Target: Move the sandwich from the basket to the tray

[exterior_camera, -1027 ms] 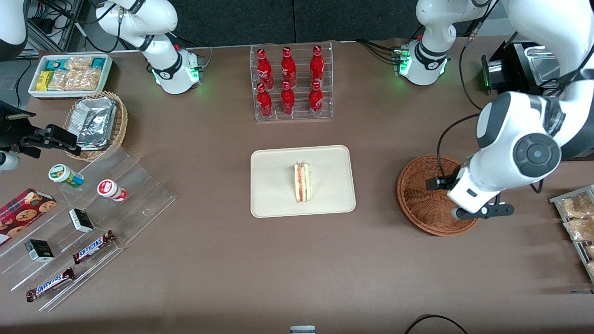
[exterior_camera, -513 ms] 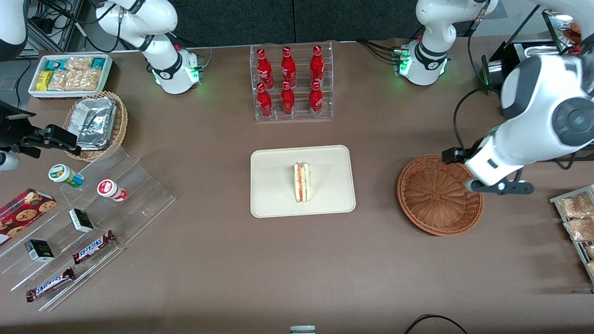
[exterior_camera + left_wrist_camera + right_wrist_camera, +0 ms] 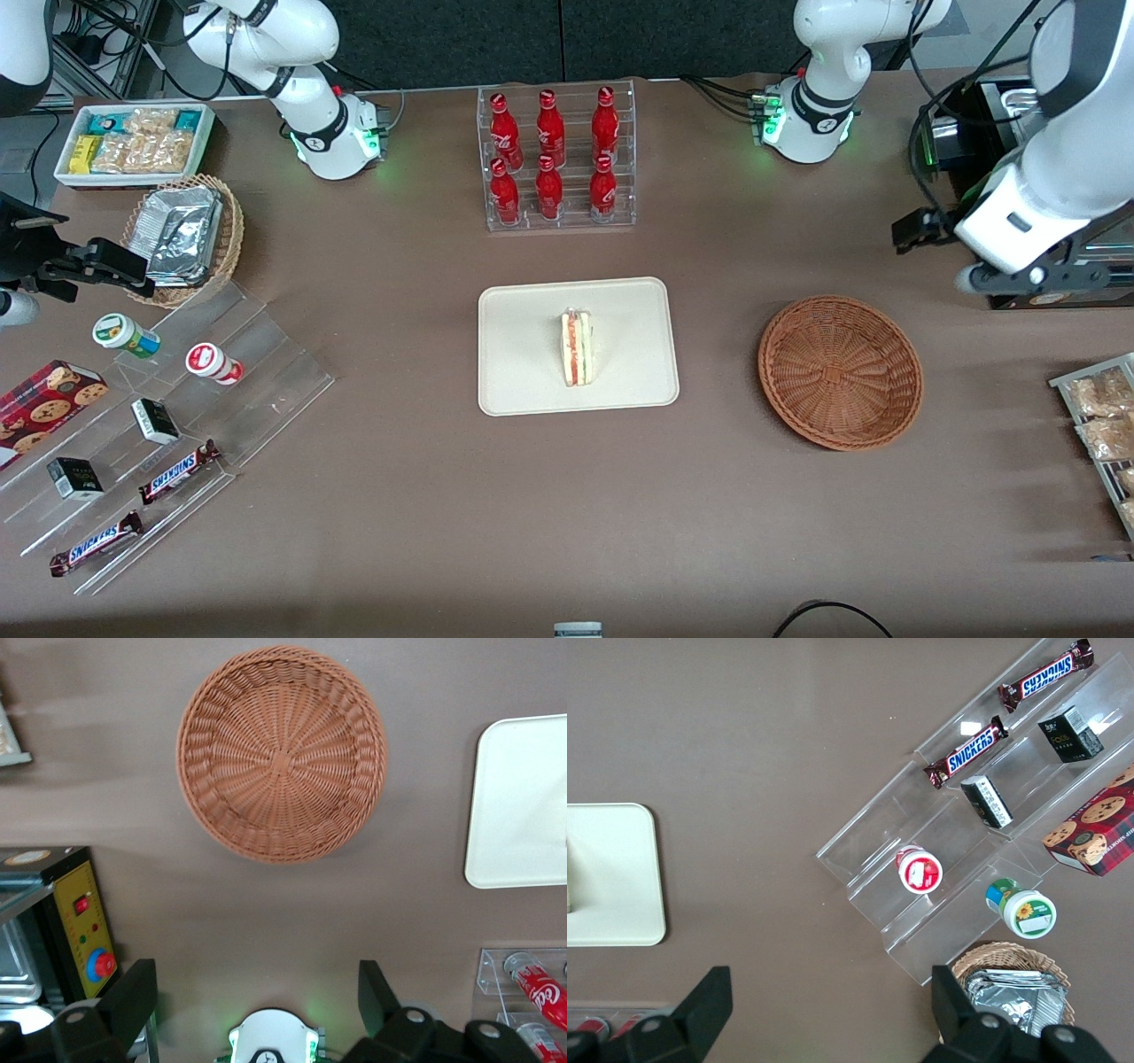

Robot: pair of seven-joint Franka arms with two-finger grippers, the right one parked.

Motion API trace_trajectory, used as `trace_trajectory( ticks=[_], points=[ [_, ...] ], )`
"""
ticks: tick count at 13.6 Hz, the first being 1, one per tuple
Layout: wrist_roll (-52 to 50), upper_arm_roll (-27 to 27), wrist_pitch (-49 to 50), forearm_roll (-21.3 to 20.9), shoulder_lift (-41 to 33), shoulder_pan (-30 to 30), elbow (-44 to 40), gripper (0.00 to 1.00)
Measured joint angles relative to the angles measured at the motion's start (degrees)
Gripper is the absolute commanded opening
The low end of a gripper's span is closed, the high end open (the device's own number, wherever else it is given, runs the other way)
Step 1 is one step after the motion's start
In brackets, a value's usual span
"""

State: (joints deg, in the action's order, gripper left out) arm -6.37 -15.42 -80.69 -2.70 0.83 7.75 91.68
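Observation:
The sandwich, a pale wedge with red and green filling, lies on the middle of the cream tray. The reddish-brown wicker basket sits beside the tray toward the working arm's end and has nothing in it. My left gripper hangs high over the table, farther from the front camera than the basket, next to a black appliance. In the left wrist view the gripper is open with nothing between its fingers, and the basket and a tray corner show below it.
A clear rack of red bottles stands farther from the front camera than the tray. A rack of snack bags sits at the working arm's end. Toward the parked arm's end are a foil-packet basket, a white bin and acrylic steps.
My gripper has left the space over the basket, rising and moving away from the front camera toward the black appliance. The sandwich has stayed on the tray.

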Motion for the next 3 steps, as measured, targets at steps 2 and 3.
trace_trajectory(
  ticks=[2,3],
  points=[
    [0.1,1.2,0.4,0.3,-0.4,0.0,-0.3,1.0],
    [0.2,1.7,0.5,0.7,-0.4,0.0,-0.3,1.0]
  ],
)
